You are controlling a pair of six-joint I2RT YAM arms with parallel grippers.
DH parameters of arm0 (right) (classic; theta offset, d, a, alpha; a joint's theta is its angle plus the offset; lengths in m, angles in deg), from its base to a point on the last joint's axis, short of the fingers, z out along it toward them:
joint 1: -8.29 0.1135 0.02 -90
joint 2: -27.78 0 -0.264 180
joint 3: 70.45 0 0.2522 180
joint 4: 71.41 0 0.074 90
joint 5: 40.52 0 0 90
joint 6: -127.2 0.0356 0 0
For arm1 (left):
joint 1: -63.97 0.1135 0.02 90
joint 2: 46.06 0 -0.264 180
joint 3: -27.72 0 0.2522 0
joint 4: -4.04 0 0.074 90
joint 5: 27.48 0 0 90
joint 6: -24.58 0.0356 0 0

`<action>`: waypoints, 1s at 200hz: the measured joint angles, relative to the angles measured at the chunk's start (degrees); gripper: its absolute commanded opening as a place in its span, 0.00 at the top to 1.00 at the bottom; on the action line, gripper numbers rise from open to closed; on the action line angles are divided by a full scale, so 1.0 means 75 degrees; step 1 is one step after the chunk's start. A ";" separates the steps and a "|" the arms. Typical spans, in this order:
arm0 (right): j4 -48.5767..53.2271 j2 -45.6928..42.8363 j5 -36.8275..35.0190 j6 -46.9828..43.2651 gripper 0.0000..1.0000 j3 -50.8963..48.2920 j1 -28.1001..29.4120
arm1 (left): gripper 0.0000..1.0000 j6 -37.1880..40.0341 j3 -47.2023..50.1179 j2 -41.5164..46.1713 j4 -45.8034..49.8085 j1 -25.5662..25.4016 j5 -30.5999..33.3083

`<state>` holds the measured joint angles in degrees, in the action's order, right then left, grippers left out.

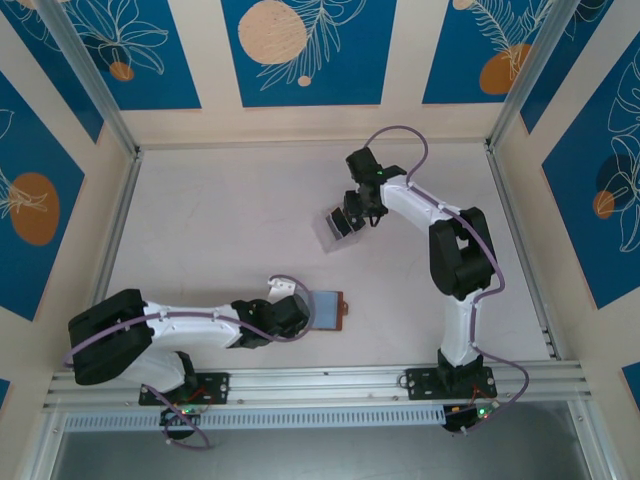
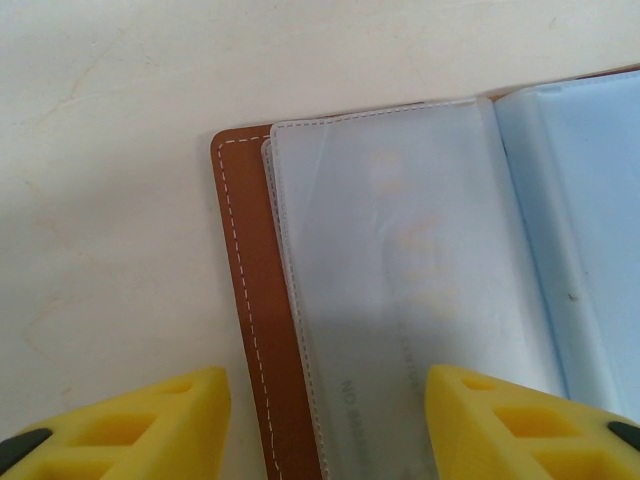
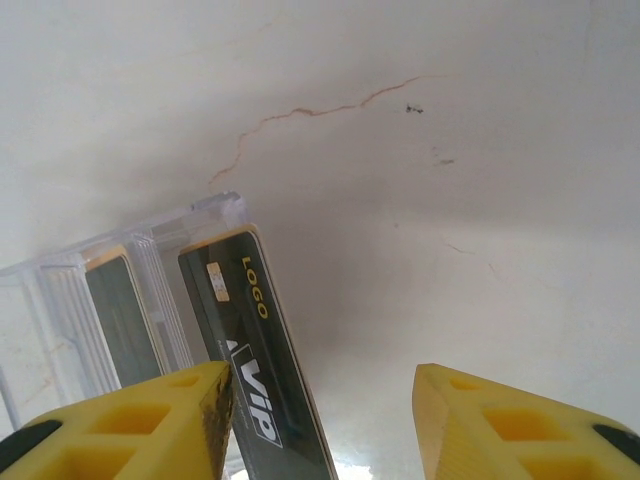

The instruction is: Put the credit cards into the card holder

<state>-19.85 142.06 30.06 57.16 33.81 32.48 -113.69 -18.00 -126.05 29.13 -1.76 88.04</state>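
Note:
The card holder (image 1: pixel 330 308) lies open on the table near the left arm, brown leather (image 2: pixel 245 300) with pale grey-blue pockets (image 2: pixel 400 250). Faint print of a card (image 2: pixel 390 400) shows through the nearest pocket. My left gripper (image 2: pixel 325 430) is part shut at the holder's edge, one finger outside the brown cover and the other over that pocket. A black credit card (image 3: pixel 255 350) marked LOGO and VIP stands in the end slot of a clear stand (image 3: pixel 60 290), partly hidden beneath my right gripper's left finger (image 3: pixel 150 420). The right gripper (image 3: pixel 320 425) is open, with a wide gap to its other finger. A second dark card (image 3: pixel 120 305) stands one slot further in.
The clear stand (image 1: pixel 335 230) sits mid-table under the right gripper (image 1: pixel 350 218), about a hand's length beyond the wallet. Bare pale tabletop surrounds both. Metal rails and patterned blue walls border the table on the left, right and far sides.

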 measured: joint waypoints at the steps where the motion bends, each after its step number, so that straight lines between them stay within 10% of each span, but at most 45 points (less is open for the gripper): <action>1: -0.0006 0.0000 0.0009 0.0000 0.47 -0.0003 -0.0003 | 0.46 -0.0003 0.0000 0.0000 0.0000 0.0000 0.0000; 200: -0.0466 -0.0204 0.0437 0.0044 0.65 -0.0530 -0.0306 | 0.47 -0.0029 -0.0003 -0.0003 0.0000 0.0015 -0.0003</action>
<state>-23.35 140.53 33.34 57.49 29.83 30.18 -113.91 -18.02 -126.07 29.13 -1.65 88.02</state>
